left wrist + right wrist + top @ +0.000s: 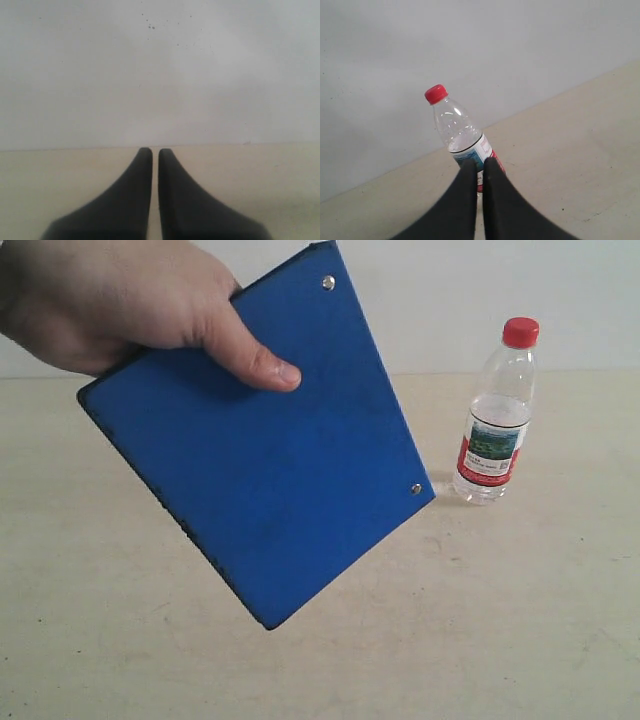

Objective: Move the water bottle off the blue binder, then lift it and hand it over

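- The blue binder (270, 470) is deep blue all over, with two shiny silver rivets (328, 282).
- The water bottle (497, 390) is see-through, with a red cap (520, 331) and a red, white and green-blue label (490, 450).
- The table (540, 620) is pale cream.
- The wall (500, 280) is grey-white.
- The left gripper (155, 152) and the right gripper (480, 162) are black.

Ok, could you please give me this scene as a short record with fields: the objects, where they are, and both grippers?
bottle: small clear plastic water bottle with red cap, upright on the beige table
binder: flat deep-blue binder, held tilted by a person's hand, not under the bottle
left gripper: shut, empty
right gripper: shut, empty, bottle beyond its tips
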Tool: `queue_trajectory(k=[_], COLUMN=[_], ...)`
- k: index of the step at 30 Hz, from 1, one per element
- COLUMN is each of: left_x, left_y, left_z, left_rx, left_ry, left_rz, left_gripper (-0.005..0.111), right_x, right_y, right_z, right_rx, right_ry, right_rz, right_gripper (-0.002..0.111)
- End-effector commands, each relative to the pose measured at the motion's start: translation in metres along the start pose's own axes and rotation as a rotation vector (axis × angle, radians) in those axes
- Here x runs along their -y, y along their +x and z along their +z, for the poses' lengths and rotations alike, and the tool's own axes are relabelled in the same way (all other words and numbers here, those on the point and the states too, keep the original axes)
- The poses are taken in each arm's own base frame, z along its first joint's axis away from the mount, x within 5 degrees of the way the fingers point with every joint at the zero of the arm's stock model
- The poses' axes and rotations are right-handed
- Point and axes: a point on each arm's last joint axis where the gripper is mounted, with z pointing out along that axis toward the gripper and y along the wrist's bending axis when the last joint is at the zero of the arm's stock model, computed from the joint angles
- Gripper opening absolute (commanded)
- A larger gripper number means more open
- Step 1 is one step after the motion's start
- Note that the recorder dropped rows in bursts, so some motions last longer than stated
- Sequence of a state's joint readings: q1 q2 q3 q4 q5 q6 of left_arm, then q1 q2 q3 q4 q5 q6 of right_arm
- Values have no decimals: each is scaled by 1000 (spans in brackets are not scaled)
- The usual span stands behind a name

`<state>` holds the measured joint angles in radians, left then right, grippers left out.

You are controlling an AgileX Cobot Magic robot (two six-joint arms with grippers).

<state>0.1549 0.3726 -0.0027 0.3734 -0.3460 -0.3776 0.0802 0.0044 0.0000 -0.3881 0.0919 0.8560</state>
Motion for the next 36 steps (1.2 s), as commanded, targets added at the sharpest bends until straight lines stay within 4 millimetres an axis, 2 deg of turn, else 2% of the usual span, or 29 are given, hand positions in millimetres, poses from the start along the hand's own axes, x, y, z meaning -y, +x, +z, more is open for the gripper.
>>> queue_trajectory(k=[1,3,6,12,14,15,17,21,24,26,29,31,33,36], left_x=[0,0,0,0,0,0,0,0,0,0,0,0,0,0], left_y=[1,1,1,1,1,1,1,1,1,1,1,1,1,1], left_z=[-1,-1,-1,-1,-1,-1,-1,-1,-1,-1,-1,-1,-1,-1], left_rx=[-2,-2,-2,-2,-2,-2,-2,-2,-2,-5,-6,-6,-6,-7], left_ry=[-2,-2,-2,-2,-2,-2,-2,-2,-2,-3,-4,-4,-4,-4], left_rz=[-5,-5,-5,-5,-5,-5,-5,-9,-9,-9,-9,-9,-9,-9], left_gripper=[5,5,5,5,5,5,5,5,5,5,5,5,5,5], right_x=[1,2,1,-6,-4,-1,7,24,21,19,12,8,7,7], right_y=[0,0,-2,-6,-6,-6,-4,15,15,17,24,26,27,27], right_z=[0,0,0,-1,-1,-1,-1,-5,-4,-4,-4,-4,-5,-5], right_rx=[0,-1,23,94,80,60,7,-221,-213,-221,-252,-265,-271,-272], right_ry=[14,23,18,-28,2,28,89,220,193,182,155,147,143,143], right_rz=[-15,-106,-440,-967,-1070,-1061,-941,-451,-390,-278,167,403,478,482], right_gripper=[0,0,0,0,0,0,0,0,0,0,0,0,0,0])
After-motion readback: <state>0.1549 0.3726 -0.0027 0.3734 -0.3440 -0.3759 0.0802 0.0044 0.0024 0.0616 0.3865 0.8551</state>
